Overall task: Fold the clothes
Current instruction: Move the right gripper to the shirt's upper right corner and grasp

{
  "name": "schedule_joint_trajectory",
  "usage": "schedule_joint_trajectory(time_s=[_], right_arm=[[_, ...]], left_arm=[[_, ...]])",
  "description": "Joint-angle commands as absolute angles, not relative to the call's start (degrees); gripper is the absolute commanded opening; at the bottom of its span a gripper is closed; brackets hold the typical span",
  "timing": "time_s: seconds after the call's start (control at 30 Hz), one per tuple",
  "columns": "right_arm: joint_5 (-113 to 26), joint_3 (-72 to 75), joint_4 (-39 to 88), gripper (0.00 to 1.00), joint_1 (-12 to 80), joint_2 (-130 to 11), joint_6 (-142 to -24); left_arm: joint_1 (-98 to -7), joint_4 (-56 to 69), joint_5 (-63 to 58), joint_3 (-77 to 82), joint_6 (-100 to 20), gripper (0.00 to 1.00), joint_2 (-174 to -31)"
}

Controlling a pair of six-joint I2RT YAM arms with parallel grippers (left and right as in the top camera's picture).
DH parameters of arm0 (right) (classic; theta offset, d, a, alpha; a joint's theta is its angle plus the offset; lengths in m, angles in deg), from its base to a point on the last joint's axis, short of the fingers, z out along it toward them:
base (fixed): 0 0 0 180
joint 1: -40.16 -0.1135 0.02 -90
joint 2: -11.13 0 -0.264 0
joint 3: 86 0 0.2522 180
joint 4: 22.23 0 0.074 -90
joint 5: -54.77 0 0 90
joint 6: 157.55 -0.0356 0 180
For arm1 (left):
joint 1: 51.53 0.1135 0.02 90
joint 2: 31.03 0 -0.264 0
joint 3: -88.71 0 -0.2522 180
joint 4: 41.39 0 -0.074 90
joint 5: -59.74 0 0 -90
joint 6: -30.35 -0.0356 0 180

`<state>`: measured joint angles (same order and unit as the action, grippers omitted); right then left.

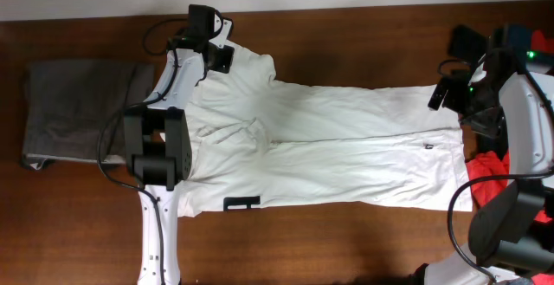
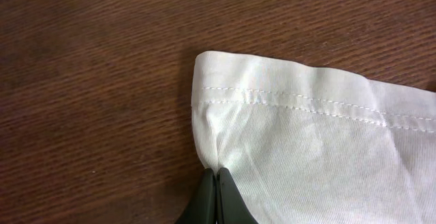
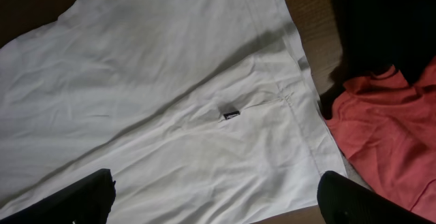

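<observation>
A white pair of pants lies spread flat across the table, the legs side by side. My left gripper is at the far left corner of the garment and is shut on the white cloth; in the left wrist view the closed fingertips pinch a fold just below the stitched hem corner. My right gripper hangs open above the right end of the pants; its wrist view shows both fingers wide apart over the cloth, touching nothing.
A folded grey garment lies at the left edge of the table. A red garment lies at the right, also in the right wrist view. A small black tag sits on the pants.
</observation>
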<state>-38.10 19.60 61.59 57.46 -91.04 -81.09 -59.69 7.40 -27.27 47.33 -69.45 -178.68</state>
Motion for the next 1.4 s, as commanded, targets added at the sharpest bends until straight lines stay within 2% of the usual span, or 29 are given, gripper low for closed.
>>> schedule_joint_trajectory(time_s=[0.0,0.53,0.93,0.97,1.07,1.17,1.37], right_arm=[[-38.02,20.30,61.61,0.99,57.42,-90.28,-81.31],[-38.02,20.30,61.61,0.99,57.42,-90.28,-81.33],[-38.50,20.36,57.70,0.99,57.53,-90.30,-80.85],[-38.72,20.36,56.32,0.98,57.51,-90.54,-80.28],[-38.91,20.36,52.39,0.87,57.49,-91.20,-77.09],[-38.85,20.36,48.24,0.83,57.49,-93.06,-74.57],[-35.66,20.36,42.23,0.83,58.32,-100.16,-72.26]], left_arm=[[-59.23,9.50,-28.10,47.39,-69.36,0.00,-182.62],[-59.12,23.55,-25.94,65.27,-66.32,0.00,-182.62],[-59.12,26.94,-22.07,67.17,-65.67,0.01,-182.62],[-59.12,27.14,-22.07,67.17,-65.67,0.00,-182.62],[-59.12,27.38,-22.07,67.17,-65.67,0.01,-182.62],[-59.12,27.55,-22.09,67.17,-65.67,0.01,-182.62],[-59.12,27.84,-22.09,67.17,-65.67,0.00,-182.62]])
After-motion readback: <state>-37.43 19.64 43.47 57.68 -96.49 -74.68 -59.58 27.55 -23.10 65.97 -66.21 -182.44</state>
